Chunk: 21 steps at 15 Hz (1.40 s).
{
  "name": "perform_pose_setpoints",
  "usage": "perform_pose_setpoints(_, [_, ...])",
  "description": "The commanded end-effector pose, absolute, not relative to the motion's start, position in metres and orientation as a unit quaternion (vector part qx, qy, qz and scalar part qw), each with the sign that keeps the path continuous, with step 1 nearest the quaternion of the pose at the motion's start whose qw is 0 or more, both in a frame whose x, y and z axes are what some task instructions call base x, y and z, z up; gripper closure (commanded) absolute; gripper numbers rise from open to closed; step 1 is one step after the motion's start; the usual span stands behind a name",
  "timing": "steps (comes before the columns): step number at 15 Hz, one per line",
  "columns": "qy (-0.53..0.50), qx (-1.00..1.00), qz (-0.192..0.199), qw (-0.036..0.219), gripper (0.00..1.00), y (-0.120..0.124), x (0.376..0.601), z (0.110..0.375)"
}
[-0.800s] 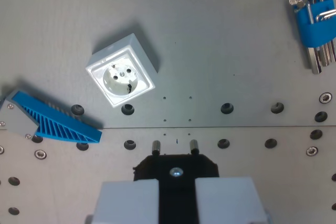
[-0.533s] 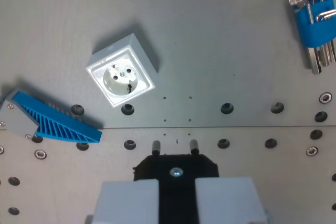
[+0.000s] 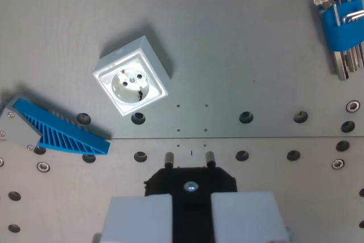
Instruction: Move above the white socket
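The white socket [image 3: 132, 84] sits on the grey metal worktop [image 3: 239, 44], toward the wrist view's left and turned at a slant, so its corners point up and down in the picture. Its round hollow with two small holes faces up at the camera. The gripper [image 3: 189, 192] is at the bottom middle of the view, with its two pale fingers [image 3: 139, 217] clamped on a black plug [image 3: 190, 181]. Two metal pins stick out from the plug toward the middle of the picture. The socket is up and to the left of the plug, a good way apart from it, so the arm is not above the socket yet. The socket looks like a hard plastic box, probably light and stiff, with smooth sides that might slip. If anyone had to take hold of it, the flat outer sides would be the best place, not the hollow. A blue ribbed wedge [image 3: 60, 133] lies near the socket at the lower left. A blue holder with metal keys [image 3: 341, 21] is far off at the top right.
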State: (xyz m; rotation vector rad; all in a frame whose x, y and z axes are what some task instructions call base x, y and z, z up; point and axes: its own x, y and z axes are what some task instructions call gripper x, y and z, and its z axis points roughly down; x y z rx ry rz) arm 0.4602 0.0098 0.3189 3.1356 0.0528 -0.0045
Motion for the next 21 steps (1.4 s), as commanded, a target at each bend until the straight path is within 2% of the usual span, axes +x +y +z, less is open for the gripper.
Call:
perform_pose_setpoints(1, [0.036, 0.999, 0.006, 0.002, 1.0, 0.011, 0.458, 0.314])
perform_pose_setpoints(12, [0.084, 0.996, 0.036, 0.0, 1.0, 0.018, 0.45, 0.284])
perform_pose_setpoints(21, [0.137, 0.99, 0.033, 0.001, 1.0, 0.029, 0.439, 0.246])
